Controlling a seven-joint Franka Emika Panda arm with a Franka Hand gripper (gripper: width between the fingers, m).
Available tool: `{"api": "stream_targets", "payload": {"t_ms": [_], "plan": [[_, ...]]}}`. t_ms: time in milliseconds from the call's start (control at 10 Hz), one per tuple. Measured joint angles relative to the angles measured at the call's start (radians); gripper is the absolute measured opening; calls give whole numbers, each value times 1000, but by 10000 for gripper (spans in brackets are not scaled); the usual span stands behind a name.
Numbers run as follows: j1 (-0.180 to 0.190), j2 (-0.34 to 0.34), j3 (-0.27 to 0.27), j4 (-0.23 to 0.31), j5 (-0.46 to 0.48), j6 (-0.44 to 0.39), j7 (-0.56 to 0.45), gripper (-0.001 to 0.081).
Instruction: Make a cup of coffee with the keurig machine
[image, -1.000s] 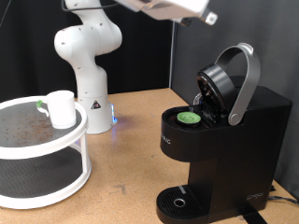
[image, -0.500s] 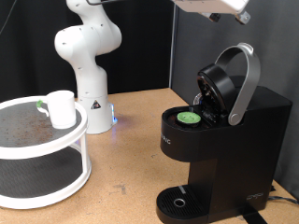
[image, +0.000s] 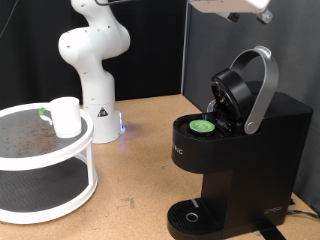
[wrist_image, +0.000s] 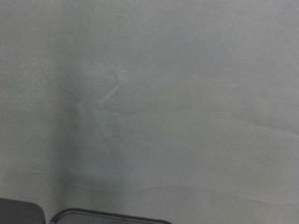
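Wooden table (image: 140, 150); keurig machine (image: 240, 150) lid raised; tool state unclear; wrist shows grey blur.

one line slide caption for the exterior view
Keurig machine lid open, green pod loaded; white cup waits on round shelf.

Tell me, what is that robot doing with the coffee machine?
The robot is making coffee. The keurig machine has its lid up, and a green-topped pod already sits in the holder. The white cup is not under the spout yet; it stands on a round white shelf at the exterior view's left. The robot's hand is high above the machine, mostly out of the picture, but its fingertips show. The wrist view shows mostly a blank grey wall.
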Motion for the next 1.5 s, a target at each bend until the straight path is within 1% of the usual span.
{"api": "stream_targets", "payload": {"t_ms": [200,500,600,900,1200,1500], "plan": [[1,1,21,-1,-2,13,4,807],[13,15,71,-1,13,83,25,807],[19,22,85,2,16,89,42,807],[28,57,136,14,-12,132,113,807],[33,89,172,20,-8,181,124,807],[34,98,187,23,-10,194,125,404]]}}
